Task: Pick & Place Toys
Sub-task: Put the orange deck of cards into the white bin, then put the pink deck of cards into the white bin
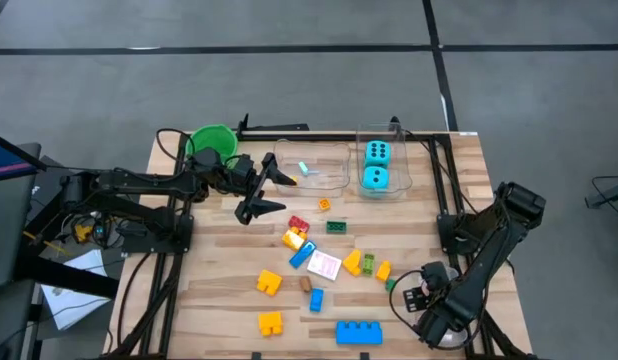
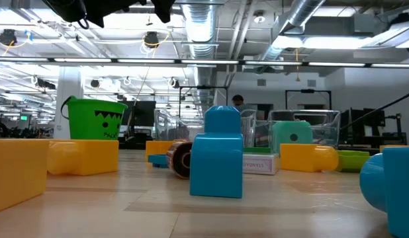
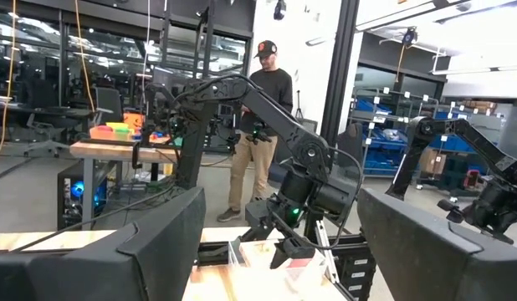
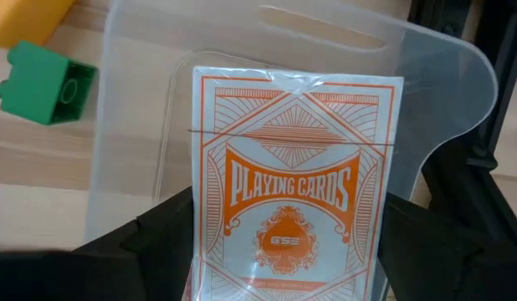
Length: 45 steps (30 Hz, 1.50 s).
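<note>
Right gripper point(image 4: 292, 227) clamped on a sealed card pack point(image 4: 296, 167), fingers against both long edges. Read "PLAYING CARDS" in orange letters on the pack's face; small logo underneath too fine to make out. Hung over a clear tub point(image 4: 133, 125), with a green block point(image 4: 45, 84) on the wood just beyond the fingertips, off to one side. Left gripper point(image 1: 272, 193) stood wide with nothing between the fingers, near the green bucket point(image 1: 212, 140). Two cyan dice point(image 1: 377, 165) sat well away from both.
</note>
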Each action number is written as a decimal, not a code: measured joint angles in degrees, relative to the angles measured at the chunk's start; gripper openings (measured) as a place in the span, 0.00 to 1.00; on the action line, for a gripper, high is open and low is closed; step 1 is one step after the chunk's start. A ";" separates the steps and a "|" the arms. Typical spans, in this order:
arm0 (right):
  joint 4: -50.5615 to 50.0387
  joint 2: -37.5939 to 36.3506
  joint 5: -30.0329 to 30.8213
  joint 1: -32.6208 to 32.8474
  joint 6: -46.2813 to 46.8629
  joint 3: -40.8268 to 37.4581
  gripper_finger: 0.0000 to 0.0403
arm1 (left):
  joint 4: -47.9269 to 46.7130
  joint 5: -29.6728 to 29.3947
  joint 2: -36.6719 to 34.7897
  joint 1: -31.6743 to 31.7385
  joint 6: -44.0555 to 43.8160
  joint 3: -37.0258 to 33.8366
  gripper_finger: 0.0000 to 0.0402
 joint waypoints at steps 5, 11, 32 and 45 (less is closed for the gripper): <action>0.04 -0.10 -0.01 0.00 0.00 0.00 0.74 | -0.09 0.00 0.00 0.00 0.01 0.00 0.77; -0.94 -0.10 0.00 -0.04 0.00 0.00 0.74 | -0.15 0.00 0.00 0.00 -0.03 0.00 0.77; -3.96 -0.58 1.72 -0.81 -1.51 0.00 0.92 | -0.52 0.01 0.00 0.00 -0.05 0.00 0.77; -15.56 -8.75 10.07 -2.60 -4.48 0.00 0.93 | -3.64 0.02 0.02 0.73 0.14 0.02 0.77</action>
